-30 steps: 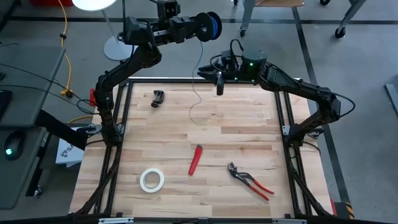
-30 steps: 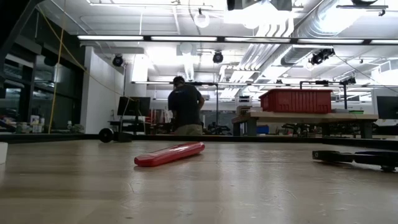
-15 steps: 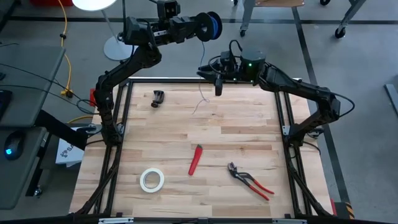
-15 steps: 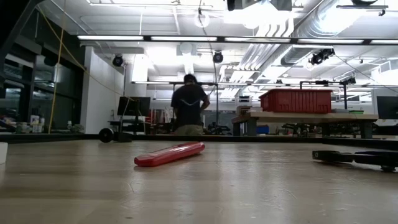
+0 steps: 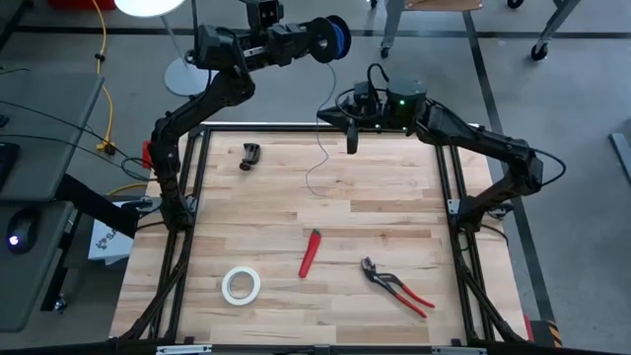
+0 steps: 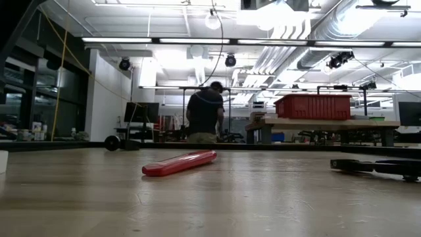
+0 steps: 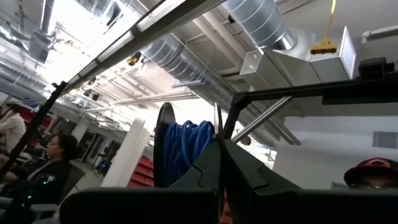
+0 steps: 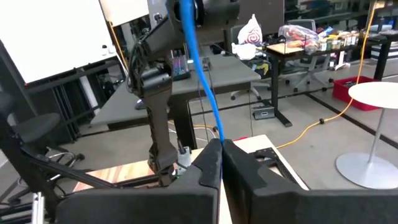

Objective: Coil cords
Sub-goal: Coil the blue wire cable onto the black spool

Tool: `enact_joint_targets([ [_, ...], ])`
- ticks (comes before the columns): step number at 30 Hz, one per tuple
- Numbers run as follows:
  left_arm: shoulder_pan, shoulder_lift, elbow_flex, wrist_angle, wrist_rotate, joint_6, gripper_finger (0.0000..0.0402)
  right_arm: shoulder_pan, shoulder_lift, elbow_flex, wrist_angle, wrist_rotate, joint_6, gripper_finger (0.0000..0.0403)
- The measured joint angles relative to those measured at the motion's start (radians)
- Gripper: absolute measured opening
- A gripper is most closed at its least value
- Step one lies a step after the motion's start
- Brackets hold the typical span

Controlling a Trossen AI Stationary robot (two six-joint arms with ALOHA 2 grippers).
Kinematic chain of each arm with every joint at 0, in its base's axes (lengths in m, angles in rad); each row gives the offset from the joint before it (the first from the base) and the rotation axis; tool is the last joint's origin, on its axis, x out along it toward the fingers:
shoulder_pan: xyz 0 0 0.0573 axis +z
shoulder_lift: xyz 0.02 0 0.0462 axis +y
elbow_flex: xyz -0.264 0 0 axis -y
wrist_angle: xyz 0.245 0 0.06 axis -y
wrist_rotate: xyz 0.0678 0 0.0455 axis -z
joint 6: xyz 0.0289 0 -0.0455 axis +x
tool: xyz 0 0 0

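Blue wire (image 8: 200, 74) wound on black spool (image 5: 331, 39) clamped by left gripper (image 7: 219, 155), right gripper (image 8: 221, 146) pinched onto the wire's hanging strand above the wooden table (image 5: 394, 207).

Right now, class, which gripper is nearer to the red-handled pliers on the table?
Right. The right gripper hangs over the table's far edge, on the same side as the pliers. The left gripper is held up beyond the table, gripping the spool.

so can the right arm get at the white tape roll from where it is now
Probably not right away: the right end effector is shut on the blue wire at the table's far edge, while the tape roll lies unobstructed near the front-left corner.
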State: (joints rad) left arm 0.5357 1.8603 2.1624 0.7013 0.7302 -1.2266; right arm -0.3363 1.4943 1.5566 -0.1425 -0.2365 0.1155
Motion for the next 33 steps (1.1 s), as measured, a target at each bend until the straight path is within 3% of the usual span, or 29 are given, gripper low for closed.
enact_joint_targets([
  [13,0.162,-0.014,-0.001,-0.11,0.098,0.034,0.0001,0.077,-0.133,0.0,-0.173,0.02,-0.004,0.0],
  [21,0.262,-0.045,-0.001,-0.504,0.145,0.262,0.0001,0.123,-0.209,0.0,-0.218,0.083,-0.018,0.0],
  [29,0.26,-0.049,-0.001,-0.72,0.32,0.256,0.0001,0.11,-0.265,0.0,-0.241,0.131,-0.038,0.0],
  [33,0.253,-0.049,-0.001,-0.898,0.353,0.324,0.0001,0.097,-0.292,0.0,-0.24,0.16,-0.039,0.0],
])
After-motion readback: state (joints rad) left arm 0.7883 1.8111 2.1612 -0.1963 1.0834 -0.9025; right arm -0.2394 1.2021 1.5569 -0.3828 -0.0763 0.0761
